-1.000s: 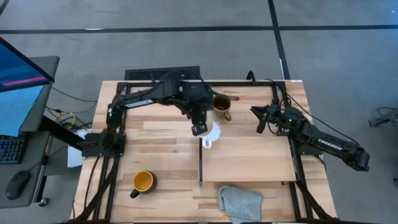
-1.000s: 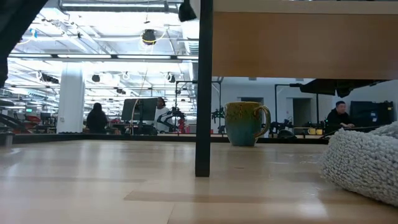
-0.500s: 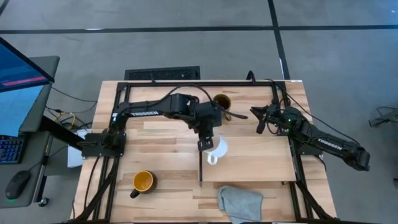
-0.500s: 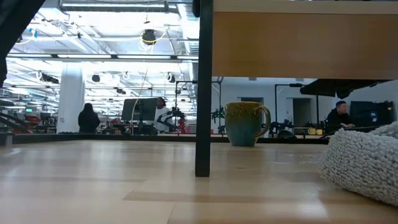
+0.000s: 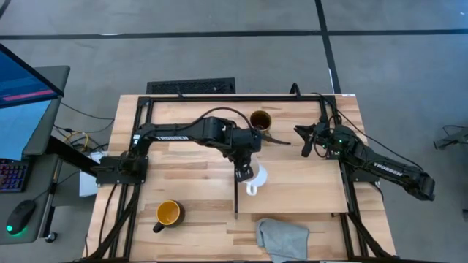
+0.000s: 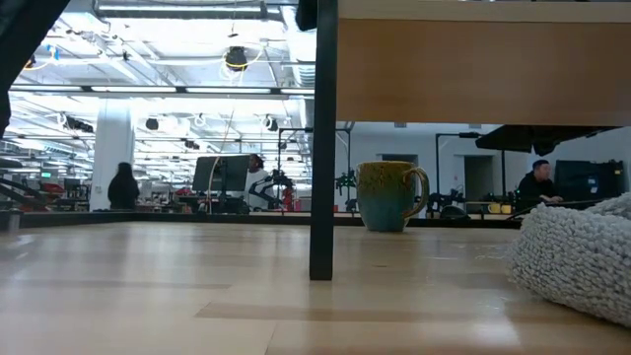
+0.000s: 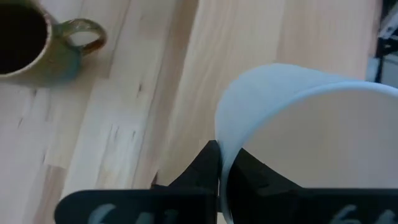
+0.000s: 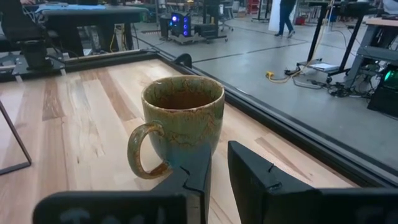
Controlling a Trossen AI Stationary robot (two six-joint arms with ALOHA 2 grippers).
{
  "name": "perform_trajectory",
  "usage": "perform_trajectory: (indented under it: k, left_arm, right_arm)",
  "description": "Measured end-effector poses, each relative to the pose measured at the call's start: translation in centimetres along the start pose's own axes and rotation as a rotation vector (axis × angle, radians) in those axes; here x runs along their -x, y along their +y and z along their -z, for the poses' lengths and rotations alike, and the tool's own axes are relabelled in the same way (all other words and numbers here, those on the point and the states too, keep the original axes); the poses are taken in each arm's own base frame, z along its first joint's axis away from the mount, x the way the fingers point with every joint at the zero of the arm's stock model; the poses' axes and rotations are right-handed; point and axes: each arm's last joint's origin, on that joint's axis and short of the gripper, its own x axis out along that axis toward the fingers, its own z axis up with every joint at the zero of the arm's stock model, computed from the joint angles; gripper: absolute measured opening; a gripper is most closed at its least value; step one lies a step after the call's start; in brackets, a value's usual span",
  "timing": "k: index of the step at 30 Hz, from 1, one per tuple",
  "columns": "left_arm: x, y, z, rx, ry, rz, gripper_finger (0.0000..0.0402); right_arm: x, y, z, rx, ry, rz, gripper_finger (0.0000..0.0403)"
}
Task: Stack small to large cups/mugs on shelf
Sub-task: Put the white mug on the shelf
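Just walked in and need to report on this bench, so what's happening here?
The left gripper is shut on the rim of the small white mug, holding it over the light-wood shelf near its dark-strip edge. The right gripper waits near the far edge, pointed at the olive-brown mug, which stands on the table. The black mug sits at the near left, off the shelf. No mug is stacked yet.

Olive-brown mug (image 8: 183, 121) beyond claw (image 8: 219, 163)

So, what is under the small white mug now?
The white mug is over the light-wood shelf, near its dark-strip edge, gripped at the rim by the left hand. Whether its base touches the board cannot be seen.
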Motion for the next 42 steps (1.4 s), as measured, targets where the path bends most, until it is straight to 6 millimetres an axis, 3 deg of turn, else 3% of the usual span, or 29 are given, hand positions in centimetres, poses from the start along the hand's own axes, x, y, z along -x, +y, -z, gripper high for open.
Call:
perform_trajectory:
  k: [10, 42]
  left_arm:
    - [-2.7, -0.1, 0.2, 0.039, 0.095, 0.001, 0.0000]
    - [-2.9, -0.2, -0.1, 0.040, 0.094, 0.082, 0.0009]
  right_arm:
    - [0.0, 0.0, 0.0, 0.000, -0.003, 0.002, 0.0076]
    - [0.0, 0.0, 0.0, 0.000, -0.005, 0.001, 0.0076]
